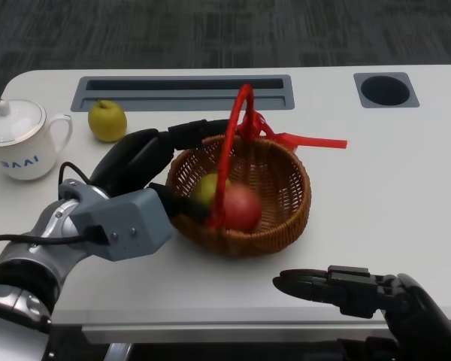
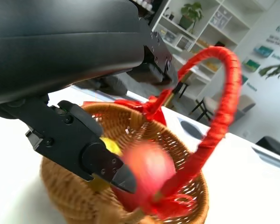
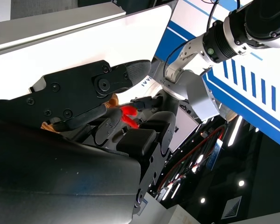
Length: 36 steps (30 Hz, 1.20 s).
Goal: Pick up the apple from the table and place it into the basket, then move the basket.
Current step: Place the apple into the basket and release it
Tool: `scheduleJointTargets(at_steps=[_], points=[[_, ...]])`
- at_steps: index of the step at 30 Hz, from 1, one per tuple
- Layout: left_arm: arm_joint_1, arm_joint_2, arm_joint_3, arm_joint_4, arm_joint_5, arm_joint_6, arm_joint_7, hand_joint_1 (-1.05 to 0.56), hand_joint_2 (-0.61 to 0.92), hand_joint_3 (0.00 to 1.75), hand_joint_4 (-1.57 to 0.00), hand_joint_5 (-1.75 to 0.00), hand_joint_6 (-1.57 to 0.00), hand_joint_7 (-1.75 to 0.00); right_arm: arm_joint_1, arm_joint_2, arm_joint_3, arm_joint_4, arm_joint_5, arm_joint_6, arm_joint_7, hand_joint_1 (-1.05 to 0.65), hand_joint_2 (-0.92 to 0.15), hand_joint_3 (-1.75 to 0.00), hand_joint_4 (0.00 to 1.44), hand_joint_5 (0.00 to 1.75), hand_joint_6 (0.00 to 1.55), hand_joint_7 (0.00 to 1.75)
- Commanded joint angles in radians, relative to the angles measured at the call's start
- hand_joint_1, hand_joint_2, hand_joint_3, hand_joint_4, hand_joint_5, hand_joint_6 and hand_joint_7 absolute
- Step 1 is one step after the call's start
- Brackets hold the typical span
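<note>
A wicker basket (image 1: 286,162) with a red handle (image 1: 237,128) stands mid-table. Inside it lie a red apple (image 1: 242,208) and a yellow-green apple (image 1: 208,188). My left hand (image 1: 139,162) is at the basket's left rim, fingers apart, one reaching along the far rim and one over the near rim; it holds nothing. The left wrist view shows the red apple (image 2: 147,175) blurred in the basket (image 2: 65,186), just past my fingertips (image 2: 107,165). Near the table's front edge, my right hand (image 1: 346,289) hovers level and empty, fingers stretched out.
A second green apple (image 1: 107,120) sits at the back left beside a white lidded cup (image 1: 19,143). A long grey recess (image 1: 184,92) and a round hole (image 1: 385,90) are set into the table's far side. A red ribbon end (image 1: 316,141) sticks out from the handle.
</note>
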Motion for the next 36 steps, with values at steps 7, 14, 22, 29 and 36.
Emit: scheduleJointTargets(at_steps=[7, 14, 22, 29, 36], points=[[-0.012, 0.075, -0.019, -0.040, -0.006, -0.025, -0.086, -0.95, 0.83, 0.02, 0.00, 0.00, -0.04, 0.00, -0.009, -0.018, -0.006, -0.005, 0.006, -0.008, -0.001, -0.46, -0.92, -0.01, 0.78, 0.00, 0.74, 0.00], [-0.004, 0.107, 0.000, -0.068, -0.041, -0.056, -0.135, -0.95, 0.85, 0.01, 0.00, 0.00, -0.04, 0.00, -0.008, -0.021, -0.010, -0.014, 0.005, -0.001, -0.003, -0.47, -0.92, -0.01, 0.79, 0.00, 0.74, 0.00], [0.041, 0.127, 0.062, -0.092, -0.151, -0.120, -0.224, -0.82, 0.81, 0.00, -0.09, -0.03, -0.14, -0.03, -0.033, -0.038, -0.054, -0.013, -0.007, -0.032, -0.019, -0.46, -0.92, -0.01, 0.78, 0.00, 0.72, 0.00], [0.084, 0.135, 0.125, -0.093, -0.254, -0.191, -0.300, -0.74, 0.80, 0.00, -0.26, -0.05, -0.25, -0.03, -0.085, -0.088, -0.097, -0.038, -0.015, -0.061, -0.011, -0.48, -0.92, -0.03, 0.77, 0.01, 0.70, 0.01], [0.116, 0.136, 0.170, -0.081, -0.308, -0.197, -0.358, -0.68, 0.77, 0.00, -0.35, -0.04, -0.32, -0.03, -0.147, -0.139, -0.095, -0.053, -0.006, -0.054, 0.020, -0.51, -0.92, -0.06, 0.77, 0.00, 0.70, 0.00]])
